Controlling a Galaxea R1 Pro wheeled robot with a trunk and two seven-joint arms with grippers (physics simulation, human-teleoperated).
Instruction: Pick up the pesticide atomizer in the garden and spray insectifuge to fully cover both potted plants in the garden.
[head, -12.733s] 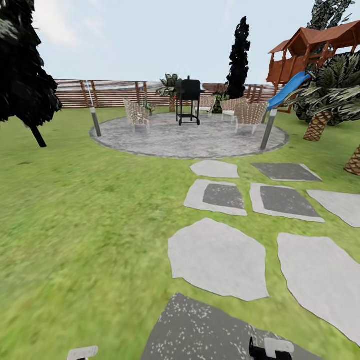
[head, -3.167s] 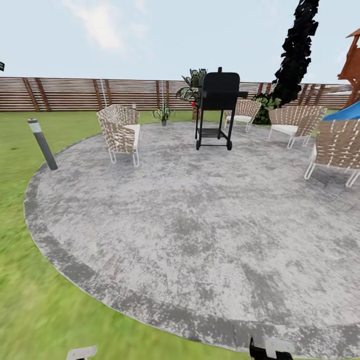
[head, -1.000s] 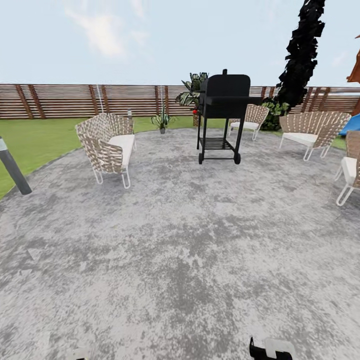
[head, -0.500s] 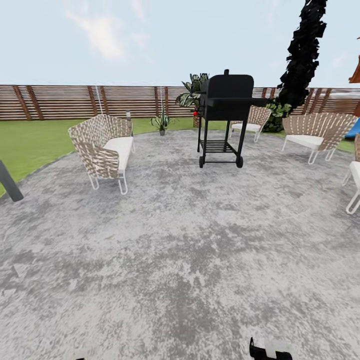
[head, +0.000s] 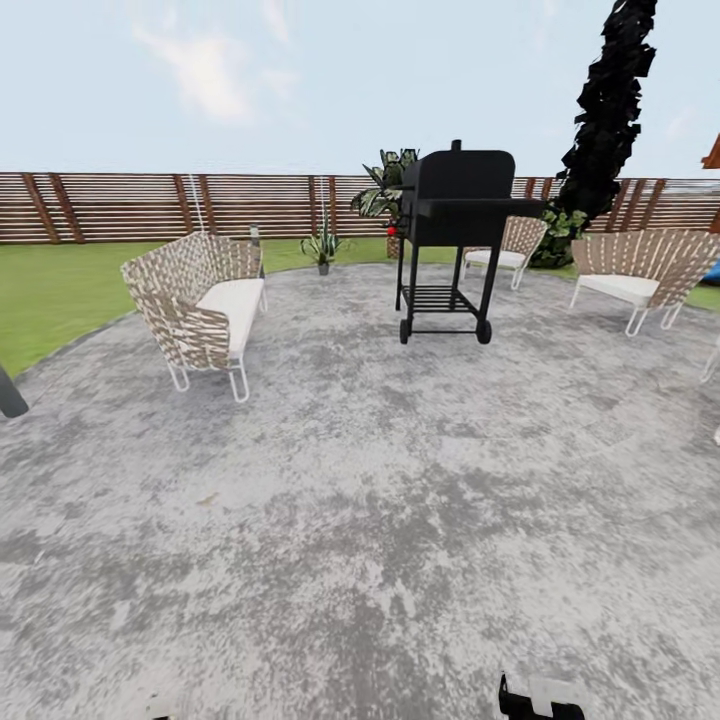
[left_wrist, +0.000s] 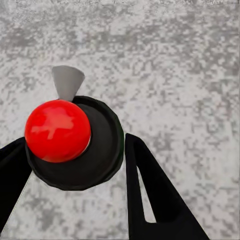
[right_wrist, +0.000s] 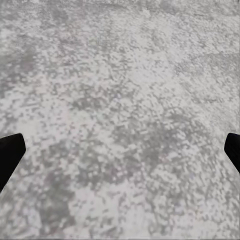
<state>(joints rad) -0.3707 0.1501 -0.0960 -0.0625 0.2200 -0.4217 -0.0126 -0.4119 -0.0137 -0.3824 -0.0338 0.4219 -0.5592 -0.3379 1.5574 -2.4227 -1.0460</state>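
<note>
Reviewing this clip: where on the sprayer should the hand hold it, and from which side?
Grip the sprayer around its round black body, below the red knob, fingers on opposite sides, as the left hand seems to now. Come from behind the grey nozzle, so it points away unblocked.

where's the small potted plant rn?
Head view: a small potted plant stands at the far edge of the patio, in front of the fence, between the wicker chair on the left and the black grill.

grey patio (head: 380, 520), wicker chairs (head: 200, 310), black grill (head: 455, 235)
</note>
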